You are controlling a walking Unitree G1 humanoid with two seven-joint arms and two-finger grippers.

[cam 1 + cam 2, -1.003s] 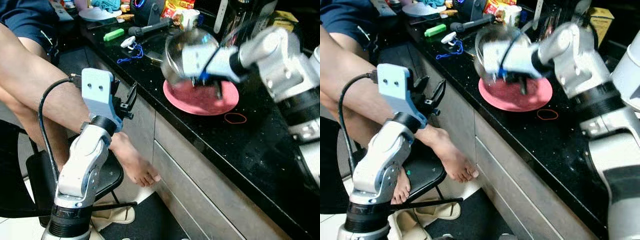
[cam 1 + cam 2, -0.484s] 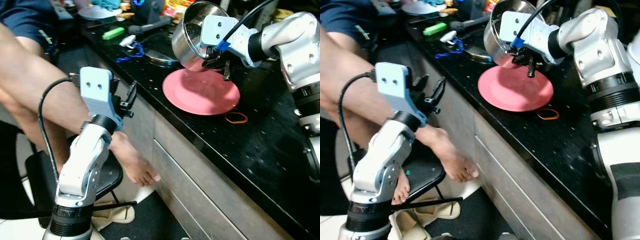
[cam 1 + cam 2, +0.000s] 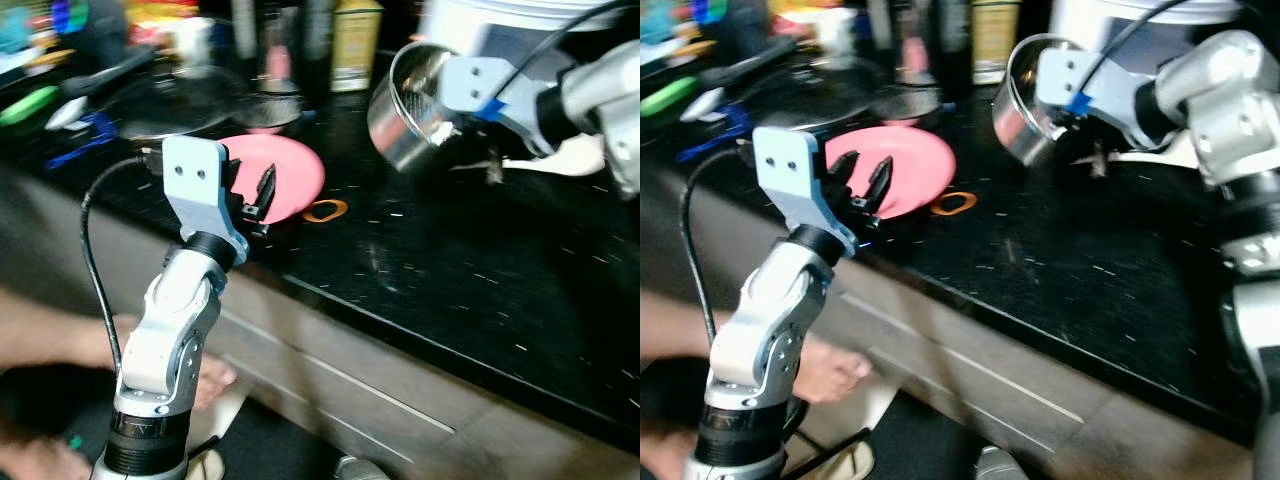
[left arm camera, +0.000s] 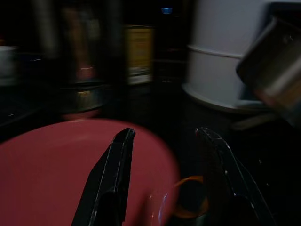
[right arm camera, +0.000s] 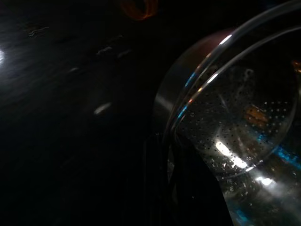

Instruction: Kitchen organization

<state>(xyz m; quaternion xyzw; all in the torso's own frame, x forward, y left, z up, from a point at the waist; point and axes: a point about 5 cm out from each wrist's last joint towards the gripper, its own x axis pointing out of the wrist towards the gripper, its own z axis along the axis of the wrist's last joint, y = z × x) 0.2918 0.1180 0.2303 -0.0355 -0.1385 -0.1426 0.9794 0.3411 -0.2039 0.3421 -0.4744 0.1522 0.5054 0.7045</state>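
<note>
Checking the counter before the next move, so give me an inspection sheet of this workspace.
Surface: black speckled counter, grey drawers below.
Job's things: steel pot, tilted, held off the counter; pink plate lying flat.
Clutter: orange rubber band beside the plate; yellow tin, bottles and blurred items at the back.
Grippers: right gripper clamped on the pot's rim; left gripper open over the plate.
Cables: black cable on the left arm.
Surroundings: a person's foot by the drawers.
</note>
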